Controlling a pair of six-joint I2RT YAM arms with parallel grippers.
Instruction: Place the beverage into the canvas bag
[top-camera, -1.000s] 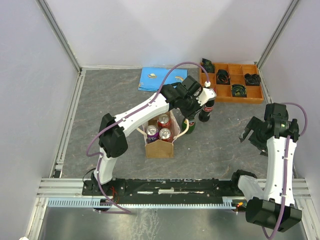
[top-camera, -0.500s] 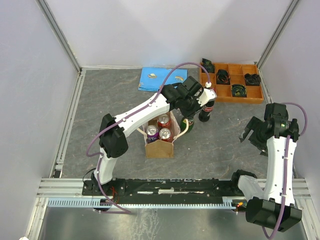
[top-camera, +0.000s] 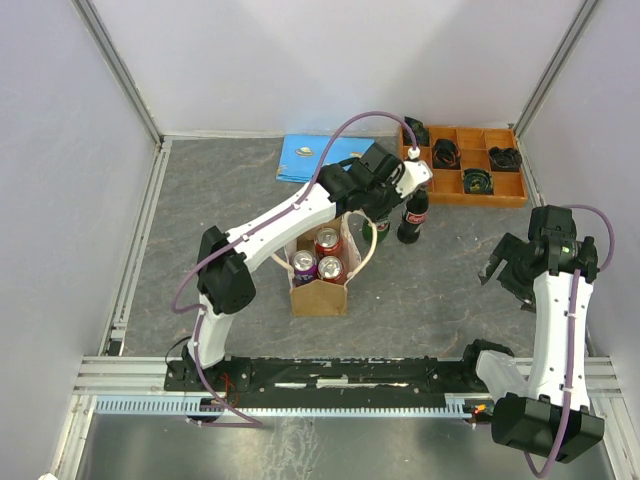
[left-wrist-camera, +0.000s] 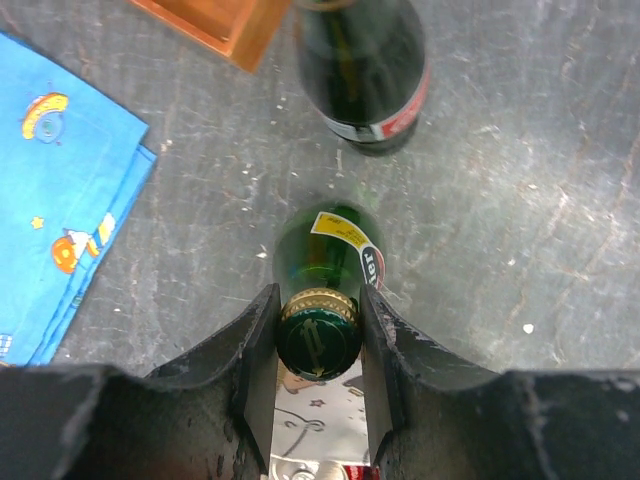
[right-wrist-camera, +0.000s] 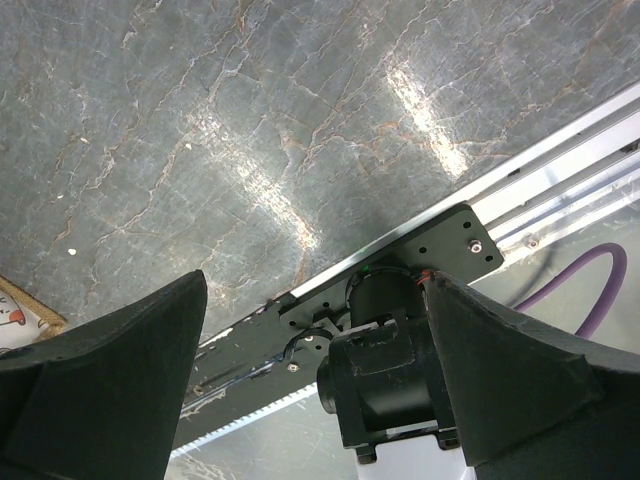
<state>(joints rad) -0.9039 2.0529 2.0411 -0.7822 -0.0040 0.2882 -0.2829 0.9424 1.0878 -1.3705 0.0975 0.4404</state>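
My left gripper is shut on the gold-rimmed cap of a green glass bottle. In the left wrist view the fingers clamp the cap and the green bottle hangs below, lifted off the grey table. The canvas bag stands just left of and nearer than the bottle, with three cans inside; its beige printed edge shows between the fingers. A dark cola bottle with a red label stands right of the green one, also in the left wrist view. My right gripper is open and empty at the right, over bare table.
An orange compartment tray with dark items sits at the back right; its corner shows in the left wrist view. A blue printed cloth lies at the back centre, also in the left wrist view. White walls enclose the table.
My left gripper has risen and shifted slightly toward the back with the green bottle in its jaws. The right arm has not moved.
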